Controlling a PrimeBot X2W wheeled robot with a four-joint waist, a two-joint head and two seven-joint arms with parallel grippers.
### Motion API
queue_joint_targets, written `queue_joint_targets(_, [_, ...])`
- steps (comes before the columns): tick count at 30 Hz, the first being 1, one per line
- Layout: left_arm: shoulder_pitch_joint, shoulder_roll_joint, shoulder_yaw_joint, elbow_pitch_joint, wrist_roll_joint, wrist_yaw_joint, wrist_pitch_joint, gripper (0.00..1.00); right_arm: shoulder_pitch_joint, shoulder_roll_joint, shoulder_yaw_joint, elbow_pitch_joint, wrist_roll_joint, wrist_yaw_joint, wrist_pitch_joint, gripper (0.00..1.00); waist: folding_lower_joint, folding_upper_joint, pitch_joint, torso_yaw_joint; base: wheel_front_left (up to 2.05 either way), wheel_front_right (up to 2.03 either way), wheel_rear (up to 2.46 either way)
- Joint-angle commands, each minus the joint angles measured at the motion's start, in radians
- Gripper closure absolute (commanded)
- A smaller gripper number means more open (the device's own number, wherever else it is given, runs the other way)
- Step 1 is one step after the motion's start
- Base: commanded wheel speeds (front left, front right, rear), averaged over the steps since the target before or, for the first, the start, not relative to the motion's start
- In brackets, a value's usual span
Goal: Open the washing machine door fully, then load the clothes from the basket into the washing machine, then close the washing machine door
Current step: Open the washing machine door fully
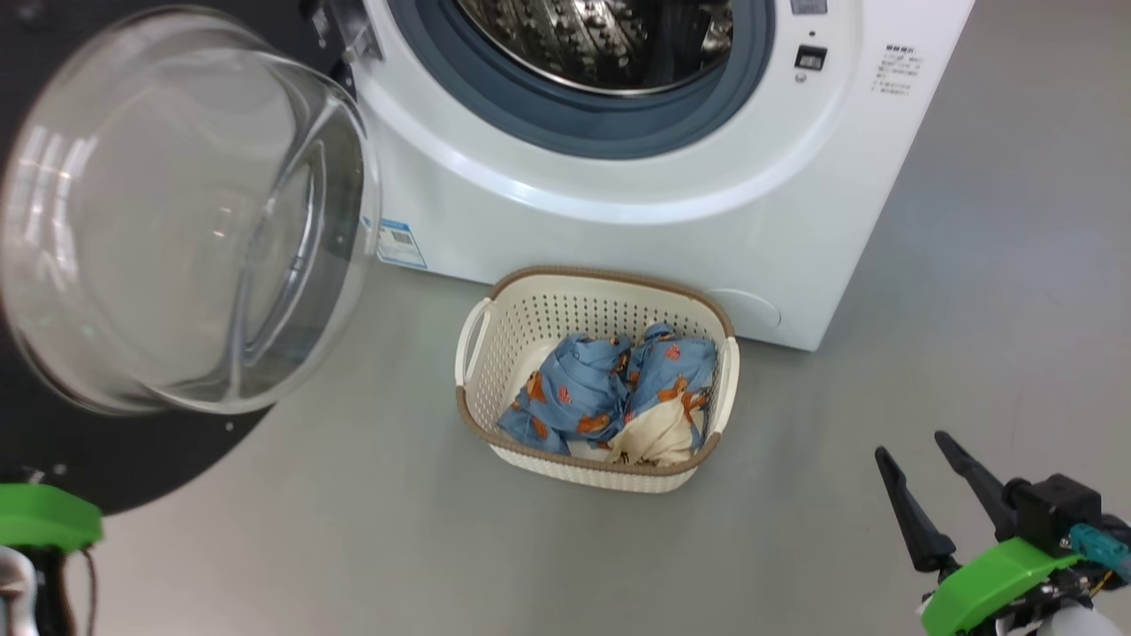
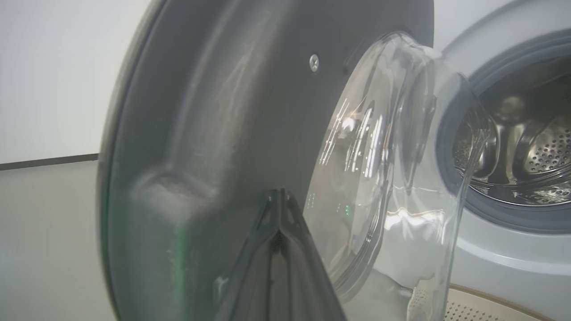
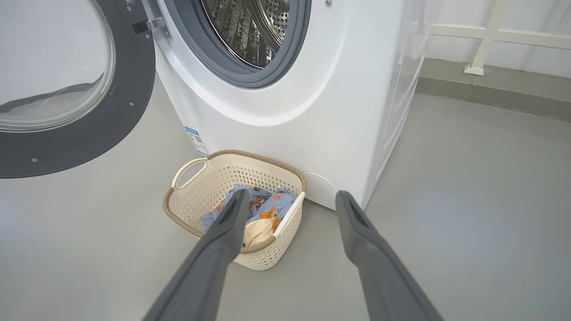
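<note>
The washing machine (image 1: 671, 221) stands at the top of the head view with its steel drum (image 1: 601, 44) exposed. Its door (image 1: 159, 459) is swung out to the left, the glass bowl (image 1: 177, 221) bulging toward me. On the floor before the machine sits the basket (image 1: 610, 276), holding the clothes (image 1: 583, 389): blue printed fabric and a cream piece. My right gripper (image 1: 911, 444) hovers open and empty to the right of the basket; in the right wrist view (image 3: 293, 194) its left finger partly covers the basket (image 3: 250, 154). My left gripper (image 2: 279, 192) is shut, its tips close to the door's dark inner face (image 2: 214, 133) beside the glass.
Grey floor spreads around the basket, with open room to the right of the machine. A blue label (image 1: 398, 243) and a round service cap (image 1: 751, 309) sit low on the machine's front. A white rail (image 3: 490, 35) runs along the wall behind the machine's right side.
</note>
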Motion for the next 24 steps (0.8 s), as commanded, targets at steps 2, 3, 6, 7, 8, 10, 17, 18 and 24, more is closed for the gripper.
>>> queue_joint_targets(2, [-0.068, 0.070, 0.080, 0.015, 0.023, -0.005, -0.007, 1.00, -0.034, -0.022, 0.022, -0.026, -0.016, 0.002, -0.012, 0.00, 0.0000, 0.0000, 0.026, -0.005, 0.00, 0.00, 0.00])
queue_joint_targets(3, [-0.080, 0.074, 0.094, 0.030, 0.029, -0.013, -0.007, 1.00, -0.039, -0.024, 0.023, -0.027, -0.017, 0.002, -0.012, 0.00, 0.0000, 0.0000, 0.033, -0.007, 0.00, 0.00, 0.00])
queue_joint_targets(6, [-0.113, 0.086, 0.134, 0.075, 0.048, -0.033, -0.007, 1.00, -0.057, -0.029, 0.028, -0.030, -0.019, 0.002, -0.012, 0.00, 0.0000, 0.0000, 0.056, -0.013, 0.00, 0.00, 0.00])
queue_joint_targets(7, [-0.124, 0.089, 0.145, 0.087, 0.056, -0.038, -0.007, 1.00, -0.063, -0.030, 0.029, -0.031, -0.021, 0.002, -0.012, 0.00, 0.0000, 0.0000, 0.064, -0.015, 0.00, 0.00, 0.00])
queue_joint_targets(8, [-0.134, 0.093, 0.156, 0.100, 0.065, -0.042, -0.007, 1.00, -0.069, -0.032, 0.031, -0.032, -0.022, 0.002, -0.012, 0.00, 0.0000, 0.0000, 0.073, -0.016, 0.00, 0.00, 0.00])
queue_joint_targets(10, [-0.156, 0.100, 0.183, 0.124, 0.077, -0.048, -0.007, 1.00, -0.080, -0.036, 0.034, -0.033, -0.024, 0.002, -0.012, 0.00, 0.0000, 0.0000, 0.091, -0.019, 0.00, 0.00, 0.00])
queue_joint_targets(17, [-0.231, 0.125, 0.269, 0.198, 0.113, -0.073, -0.007, 1.00, -0.125, -0.050, 0.040, -0.038, -0.032, 0.002, -0.012, 0.00, 0.0000, 0.0000, 0.151, -0.028, 0.00, 0.00, 0.00])
queue_joint_targets(18, [-0.242, 0.129, 0.281, 0.208, 0.117, -0.076, -0.007, 1.00, -0.131, -0.051, 0.041, -0.039, -0.033, 0.002, -0.012, 0.00, 0.0000, 0.0000, 0.158, -0.028, 0.00, 0.00, 0.00])
queue_joint_targets(24, [-0.302, 0.156, 0.349, 0.270, 0.139, -0.097, -0.007, 1.00, -0.169, -0.056, 0.051, -0.038, -0.038, 0.002, -0.012, 0.00, 0.0000, 0.0000, 0.194, -0.035, 0.00, 0.00, 0.00])
